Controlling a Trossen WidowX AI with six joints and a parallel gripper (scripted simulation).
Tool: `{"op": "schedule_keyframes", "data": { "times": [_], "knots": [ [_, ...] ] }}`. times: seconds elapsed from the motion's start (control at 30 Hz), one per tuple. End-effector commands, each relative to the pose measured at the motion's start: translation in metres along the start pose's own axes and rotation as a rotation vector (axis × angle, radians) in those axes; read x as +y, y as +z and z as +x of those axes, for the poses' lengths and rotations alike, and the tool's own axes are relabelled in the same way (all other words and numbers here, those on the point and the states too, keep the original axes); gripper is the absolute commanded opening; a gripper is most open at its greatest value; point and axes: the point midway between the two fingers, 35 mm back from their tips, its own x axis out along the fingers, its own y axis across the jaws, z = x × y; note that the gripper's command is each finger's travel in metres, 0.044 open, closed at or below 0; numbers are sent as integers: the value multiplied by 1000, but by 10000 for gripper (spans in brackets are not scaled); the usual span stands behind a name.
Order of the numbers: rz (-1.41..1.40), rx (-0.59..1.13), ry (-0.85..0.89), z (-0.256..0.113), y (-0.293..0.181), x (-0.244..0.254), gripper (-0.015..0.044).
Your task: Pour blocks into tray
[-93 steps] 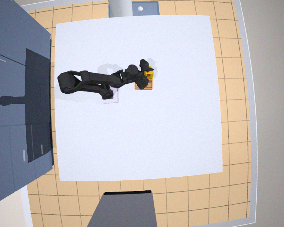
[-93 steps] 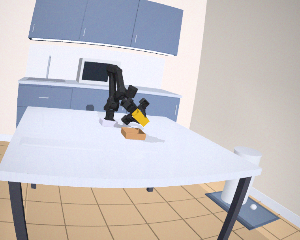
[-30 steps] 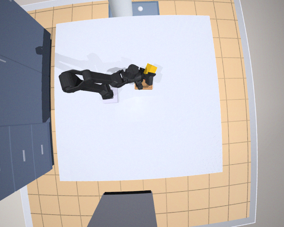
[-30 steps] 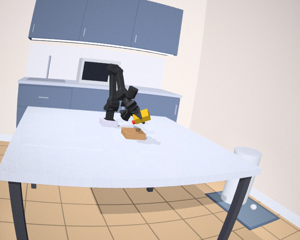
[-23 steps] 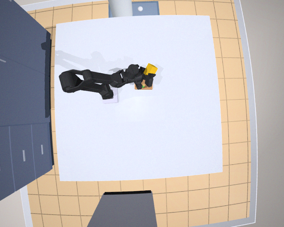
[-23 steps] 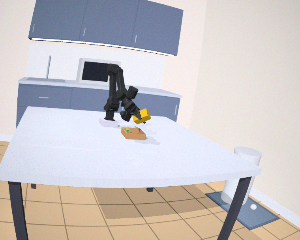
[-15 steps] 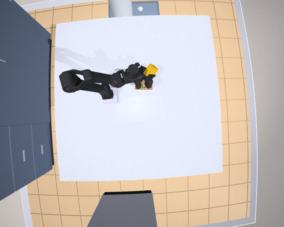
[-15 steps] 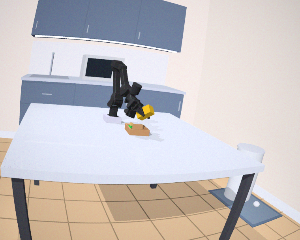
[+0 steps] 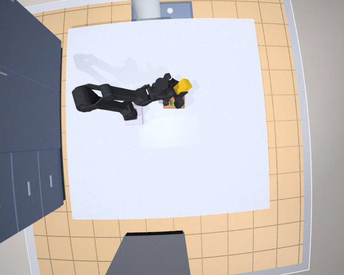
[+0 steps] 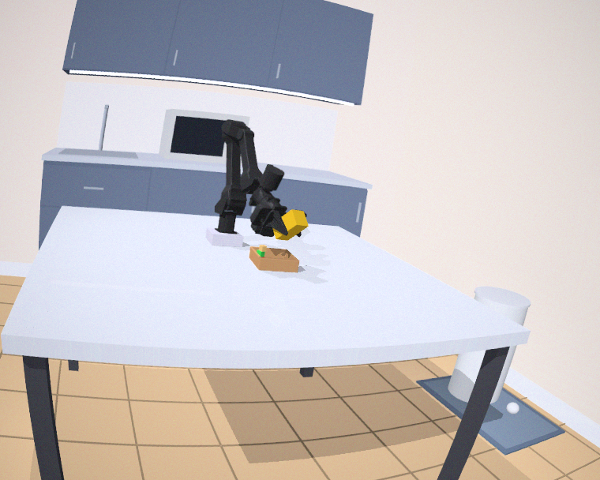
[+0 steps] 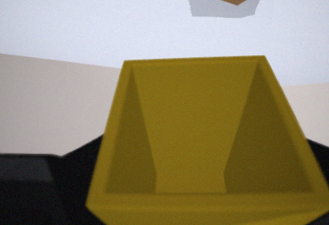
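in the exterior view, a small green block (image 9: pixel 172 103) (image 10: pixel 260 253) shows in my shallow brown square-cornered tray (image 9: pixel 174 107) (image 10: pixel 279 264); the wrist view instead shows a bare inside to the tilted yellow boxy cup (image 9: pixel 183 86) (image 10: pixel 291 224) (image 11: pixel 195 120), clamped in my black gripper (image 9: pixel 179 88) (image 10: pixel 289 226) above the table (image 9: pixel 166 177) (image 10: pixel 238 309) (image 11: pixel 61 18).

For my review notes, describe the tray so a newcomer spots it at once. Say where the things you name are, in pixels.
On the big white table (image 9: pixel 195 177) (image 10: pixel 212 309), find the black arm (image 9: pixel 121 94) (image 10: pixel 233 170). Below its gripper (image 10: pixel 285 226) sits the tray (image 9: pixel 174 107) (image 10: pixel 279 264), low, open-topped and orange-brown, with a green block (image 9: pixel 172 104) (image 10: pixel 260 253) inside, unlike the yellow cup (image 9: pixel 183 86) (image 10: pixel 291 224) (image 11: pixel 195 120) held above the tabletop.
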Motion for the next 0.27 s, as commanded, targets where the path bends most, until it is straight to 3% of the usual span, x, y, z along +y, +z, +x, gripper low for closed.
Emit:
{"op": "schedule_keyframes", "data": {
  "times": [0.0, 0.23],
  "knots": [
    [17, 6, 3, 0, -1, 0, 0],
    [16, 48, 8, 1, -1, 1, 0]
  ]
}}
